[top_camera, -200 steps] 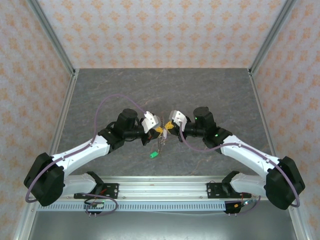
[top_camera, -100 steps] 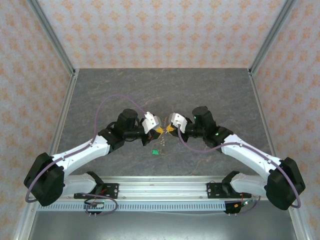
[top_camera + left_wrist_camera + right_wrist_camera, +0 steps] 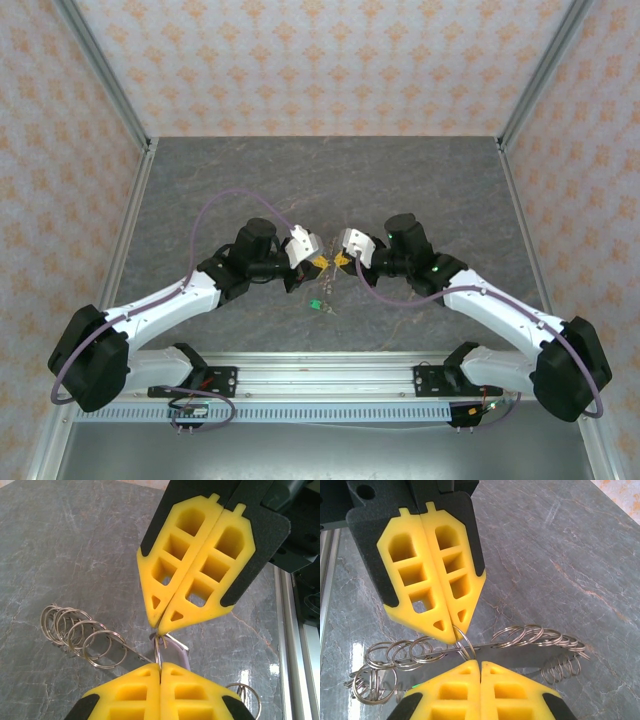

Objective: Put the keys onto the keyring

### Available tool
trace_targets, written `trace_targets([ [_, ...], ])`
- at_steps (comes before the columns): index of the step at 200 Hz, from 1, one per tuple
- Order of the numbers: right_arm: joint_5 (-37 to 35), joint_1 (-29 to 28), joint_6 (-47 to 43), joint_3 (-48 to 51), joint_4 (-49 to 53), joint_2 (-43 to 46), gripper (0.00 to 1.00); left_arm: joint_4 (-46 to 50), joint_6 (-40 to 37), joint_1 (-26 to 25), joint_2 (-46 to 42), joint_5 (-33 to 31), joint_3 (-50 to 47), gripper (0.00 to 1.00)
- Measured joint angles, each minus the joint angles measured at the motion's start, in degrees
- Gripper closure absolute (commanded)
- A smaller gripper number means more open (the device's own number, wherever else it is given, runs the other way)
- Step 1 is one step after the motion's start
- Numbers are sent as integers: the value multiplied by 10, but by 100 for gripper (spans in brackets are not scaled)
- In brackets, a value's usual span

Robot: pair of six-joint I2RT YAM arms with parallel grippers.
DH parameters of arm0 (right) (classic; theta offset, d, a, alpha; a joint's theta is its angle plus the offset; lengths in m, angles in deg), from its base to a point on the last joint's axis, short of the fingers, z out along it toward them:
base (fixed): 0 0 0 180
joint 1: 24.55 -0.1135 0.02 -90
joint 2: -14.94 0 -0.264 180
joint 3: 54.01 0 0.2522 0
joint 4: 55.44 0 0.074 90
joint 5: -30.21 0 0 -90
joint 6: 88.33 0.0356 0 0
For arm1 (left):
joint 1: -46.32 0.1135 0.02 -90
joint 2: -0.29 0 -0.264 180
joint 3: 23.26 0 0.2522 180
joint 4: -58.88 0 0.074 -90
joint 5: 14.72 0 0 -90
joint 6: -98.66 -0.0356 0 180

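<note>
Setting: grey marbled tabletop (image 3: 420, 180). Both arms reach inward and meet just below the centre of the overhead frame.

Left claw (image 3: 318, 262): yellow fingers (image 3: 127, 695) pressed flat together, no gap along the seam. Tip faces right, toward the other claw. A thin wire runs into the seam at the tip, so it is pinching the keyring.

Right claw (image 3: 338, 260): fingers (image 3: 515, 692) likewise pressed together, tip facing left. The same wire meets its tip, so it is pinching the keyring too.

Claw spacing: tip to tip, very near, apart by one small ring.

Keyring (image 3: 535, 637): string of linked thin wire rings, silver-brown, held up between the two claws near frame centre overhead. It spreads left and right of the pinch point in the right wrist view.

Middle ring (image 3: 157, 652): stands on edge between the two pairs of tips, at lower centre of the left wrist frame.

Loose ends: a cluster of rings lies at middle left of the left wrist frame, and another coil sits at lower right of the right wrist frame. Cannot tell whether they touch the tabletop.

Green tag (image 3: 314, 304): small and bright, below the claws in the overhead frame, on the left claw's side.

Pale flat piece (image 3: 176, 646): whitish, just beside the middle ring. Cannot tell whether it is a key.
</note>
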Motion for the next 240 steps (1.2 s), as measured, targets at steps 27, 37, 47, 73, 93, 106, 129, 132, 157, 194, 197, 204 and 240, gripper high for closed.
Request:
trace_targets([
  [27, 0, 0, 23, 19, -29, 3, 92, -1, 1, 0, 1, 3, 0, 100],
  [37, 0, 0, 33, 26, -39, 3, 87, -1, 2, 0, 2, 5, 0, 100],
  [47, -3, 0, 39, 29, -43, 3, 86, -1, 2, 0, 3, 7, 0, 100],
  [73, -27, 3, 50, 38, -40, 4, 79, -4, 2, 0, 3, 13, 0, 100],
  [93, -40, 3, 50, 40, -34, 12, 77, -4, 2, 0, 3, 13, 0, 100],
  [106, -45, 3, 50, 40, -29, 23, 77, -4, 2, 0, 3, 14, 0, 100],
  [129, -44, 3, 50, 40, -23, 45, 78, -4, 1, 0, 3, 17, 0, 100],
  [132, -43, 3, 49, 40, -23, 46, 78, -4, 1, 0, 3, 17, 0, 100],
  [157, -23, 3, 48, 40, -24, 53, 79, -4, 0, 0, 3, 25, 2, 100],
  [194, 6, 3, 37, 40, -26, 50, 79, -3, 0, 0, 3, 31, 9, 100],
  [197, 7, 3, 36, 40, -26, 50, 79, -3, 0, 0, 3, 31, 10, 100],
  [204, 11, 3, 33, 40, -26, 46, 79, -3, 0, 0, 3, 32, 10, 100],
  [240, 27, 3, 26, 37, -26, 26, 80, 3, -1, 0, 3, 37, 10, 100],
])
